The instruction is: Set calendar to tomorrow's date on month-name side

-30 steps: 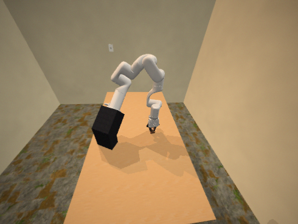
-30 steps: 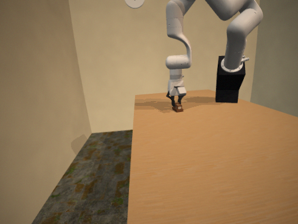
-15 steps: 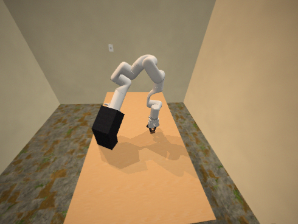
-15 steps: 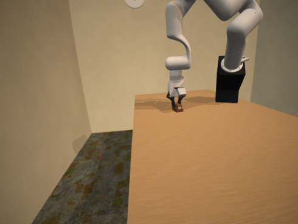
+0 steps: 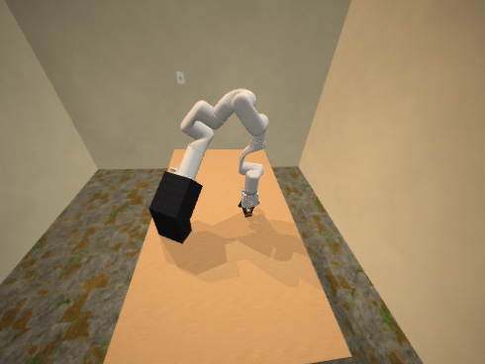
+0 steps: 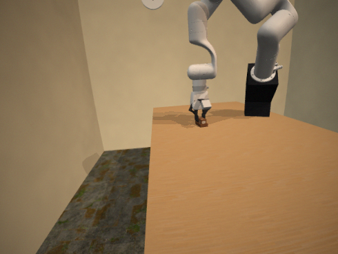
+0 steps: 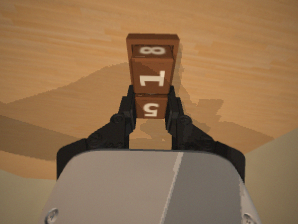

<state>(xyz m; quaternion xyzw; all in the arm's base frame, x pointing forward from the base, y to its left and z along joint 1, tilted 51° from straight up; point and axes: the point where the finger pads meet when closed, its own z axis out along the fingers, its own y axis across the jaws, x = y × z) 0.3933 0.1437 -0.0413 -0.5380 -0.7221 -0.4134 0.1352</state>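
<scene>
Between the dark fingers, closed from both sides, sits a brown cube (image 7: 151,107) showing a pale 5, upside down in the wrist view. Beyond it, a 1 and an 8 lie sideways. Around these is the brown tray (image 7: 152,36) on the table (image 5: 223,307) (image 6: 241,179), nearer its right edge from above, well apart from the black stand (image 5: 175,198) (image 6: 259,100).

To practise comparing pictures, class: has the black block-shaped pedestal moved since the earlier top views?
No; the black block-shaped pedestal overlaps the tan wooden table's left edge identically.
</scene>
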